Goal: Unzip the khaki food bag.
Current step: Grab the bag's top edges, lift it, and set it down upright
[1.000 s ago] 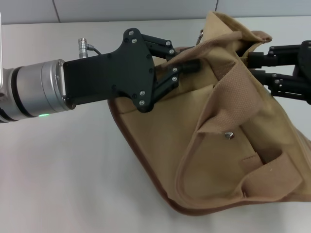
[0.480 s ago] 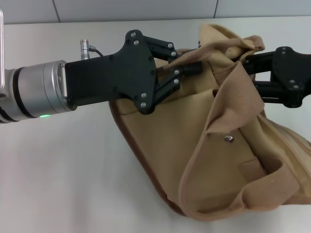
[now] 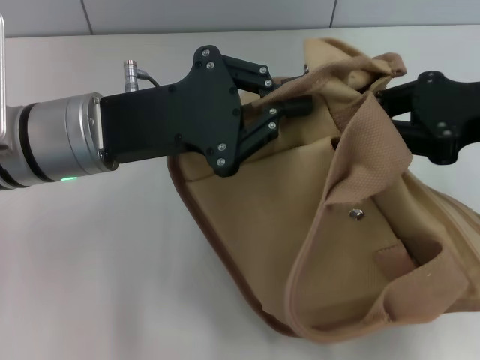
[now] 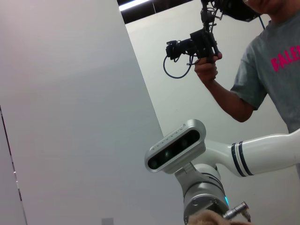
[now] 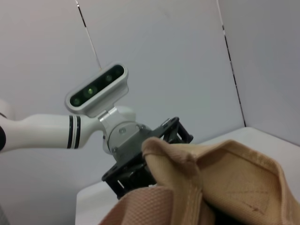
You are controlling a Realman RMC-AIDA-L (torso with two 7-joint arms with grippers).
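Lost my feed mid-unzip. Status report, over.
Left gripper shut on khaki food bag top edge. Right gripper at bag's far side, fingers hidden by fabric. Bag tilted, handle draped across front. Nothing blocking.

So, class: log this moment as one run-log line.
left gripper: clamped on khaki food bag top edge | right gripper: at bag's far side, grip hidden | bag: held up tilted by left gripper

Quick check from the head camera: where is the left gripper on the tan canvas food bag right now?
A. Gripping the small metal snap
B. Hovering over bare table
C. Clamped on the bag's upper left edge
C: the left gripper has its black fingers closed on the tan canvas food bag at its upper left edge.
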